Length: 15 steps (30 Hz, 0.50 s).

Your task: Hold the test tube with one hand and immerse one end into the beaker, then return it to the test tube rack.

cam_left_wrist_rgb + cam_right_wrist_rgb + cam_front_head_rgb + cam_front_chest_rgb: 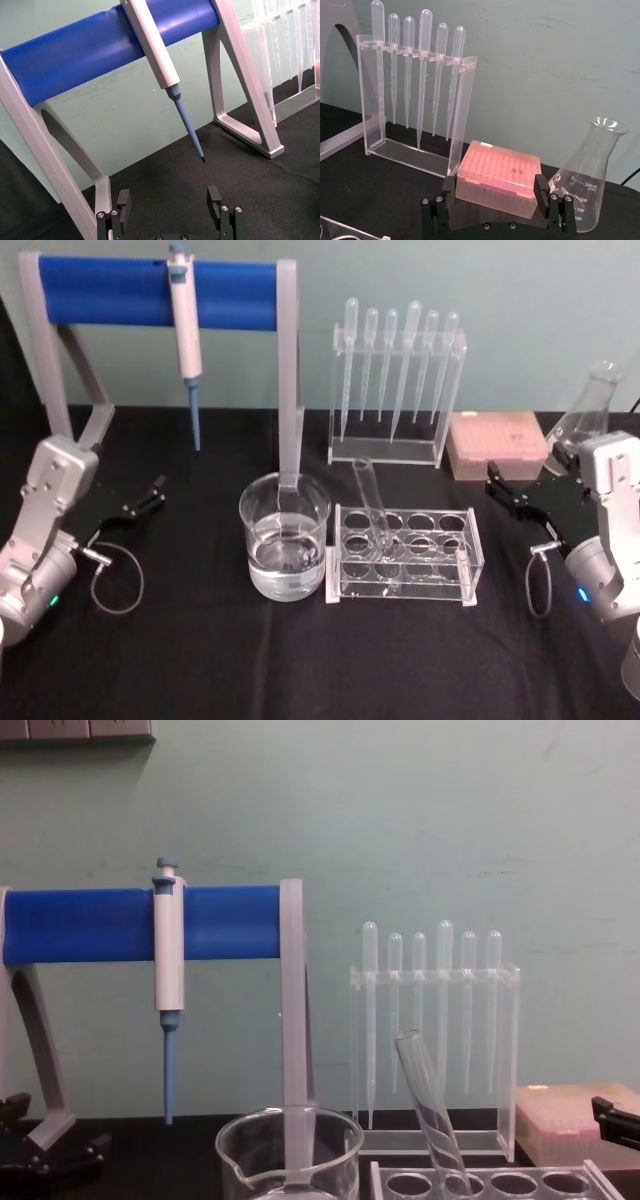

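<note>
Nothing has started: the beaker point(285, 537), part-filled with water, sits just left of the clear rack point(404, 554), where the test tube point(373, 505) leans. The left gripper point(140, 503) and right gripper point(508, 492) flank the rack, fingers spread, empty. Next, one must grasp the tube; pipettes point(398, 365) stand behind.

Head view downward, chest view level, both sharing beaker point(285, 537)
</note>
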### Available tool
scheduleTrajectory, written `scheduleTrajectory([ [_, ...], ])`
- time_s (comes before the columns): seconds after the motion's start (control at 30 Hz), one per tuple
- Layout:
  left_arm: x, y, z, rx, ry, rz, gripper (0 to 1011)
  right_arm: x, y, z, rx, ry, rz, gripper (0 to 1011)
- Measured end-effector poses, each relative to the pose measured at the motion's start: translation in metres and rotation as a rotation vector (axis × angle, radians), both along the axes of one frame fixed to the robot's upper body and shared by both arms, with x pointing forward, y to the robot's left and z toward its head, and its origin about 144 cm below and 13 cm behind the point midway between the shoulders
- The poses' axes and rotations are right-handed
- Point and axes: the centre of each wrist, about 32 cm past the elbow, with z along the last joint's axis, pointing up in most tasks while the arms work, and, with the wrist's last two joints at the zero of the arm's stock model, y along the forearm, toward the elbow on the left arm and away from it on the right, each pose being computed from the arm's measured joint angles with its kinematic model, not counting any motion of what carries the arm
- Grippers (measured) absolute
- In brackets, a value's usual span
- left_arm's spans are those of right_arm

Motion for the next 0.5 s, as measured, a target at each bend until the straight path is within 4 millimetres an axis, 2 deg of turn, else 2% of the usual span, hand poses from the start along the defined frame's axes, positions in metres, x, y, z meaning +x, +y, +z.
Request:
scheduleTrajectory([
  [0.5,0.0,0.0,0.0,0.0,0.0,0.0,1000,-0.0017,-0.0015,0.0009,0.0,-0.002,0.0,1002],
])
